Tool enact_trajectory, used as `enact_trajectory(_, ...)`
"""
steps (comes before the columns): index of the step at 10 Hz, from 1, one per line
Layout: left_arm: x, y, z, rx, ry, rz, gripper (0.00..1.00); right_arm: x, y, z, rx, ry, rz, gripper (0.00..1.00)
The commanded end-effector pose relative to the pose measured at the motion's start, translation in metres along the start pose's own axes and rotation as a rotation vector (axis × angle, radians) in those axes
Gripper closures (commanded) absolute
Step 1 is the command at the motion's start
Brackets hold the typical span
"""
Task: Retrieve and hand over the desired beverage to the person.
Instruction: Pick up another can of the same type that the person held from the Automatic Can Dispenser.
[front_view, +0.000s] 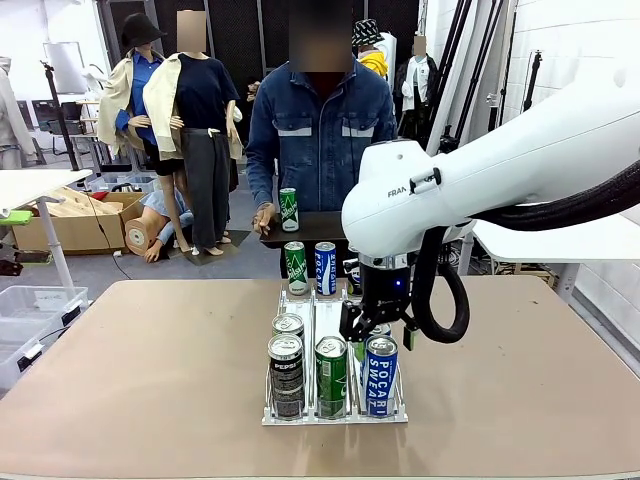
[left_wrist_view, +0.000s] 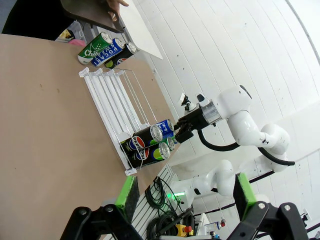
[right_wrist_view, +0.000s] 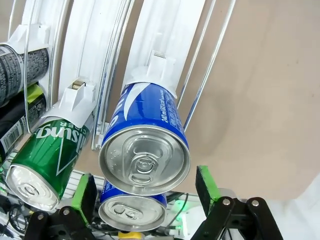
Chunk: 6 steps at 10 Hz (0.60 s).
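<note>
The right arm (front_view: 520, 160) comes in from the right side and bends down at the wrist. The right gripper (front_view: 379, 335) points straight down and hangs low, with its jaws wide apart. The left gripper (left_wrist_view: 185, 195) is held back and off to one side. Its jaws are wide apart too.

Bright, even overhead indoor light, soft shadows on the desk (front_view: 150, 380). Front view sharp. Wrist views fisheye-bent at the edges; close blue can (right_wrist_view: 145, 145) lid glints slightly.
</note>
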<state>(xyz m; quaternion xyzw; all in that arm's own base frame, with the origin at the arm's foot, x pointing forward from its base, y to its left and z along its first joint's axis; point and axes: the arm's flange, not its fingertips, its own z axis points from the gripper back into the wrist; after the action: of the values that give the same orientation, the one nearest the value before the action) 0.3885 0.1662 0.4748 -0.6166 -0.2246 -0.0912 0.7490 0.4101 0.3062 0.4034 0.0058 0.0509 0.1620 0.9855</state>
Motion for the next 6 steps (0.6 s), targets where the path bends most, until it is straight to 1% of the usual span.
enact_trajectory(1, -0.0010, -0.0009, 0.0014, -0.002, -0.004, -0.004, 0.00, -0.0023, 0.0043, -0.0057, 0.006, 0.003, -0.031, 0.00)
enact_trajectory(2, -0.0010, -0.0009, 0.0014, -0.002, -0.004, -0.004, 0.00, -0.0024, 0.0036, -0.0060, 0.007, 0.003, -0.034, 0.00)
enact_trajectory(3, -0.0010, -0.0009, 0.0014, -0.002, -0.004, -0.004, 0.00, -0.0029, 0.0039, -0.0069, 0.006, 0.008, -0.038, 0.03)
enact_trajectory(4, -0.0010, -0.0009, 0.0014, -0.002, -0.004, -0.004, 0.00, -0.0042, 0.0044, -0.0074, 0.007, 0.007, -0.042, 0.08)
enact_trajectory(6, -0.0010, -0.0009, 0.0014, -0.002, -0.004, -0.004, 0.00, -0.0043, 0.0037, -0.0080, 0.010, 0.010, -0.040, 0.23)
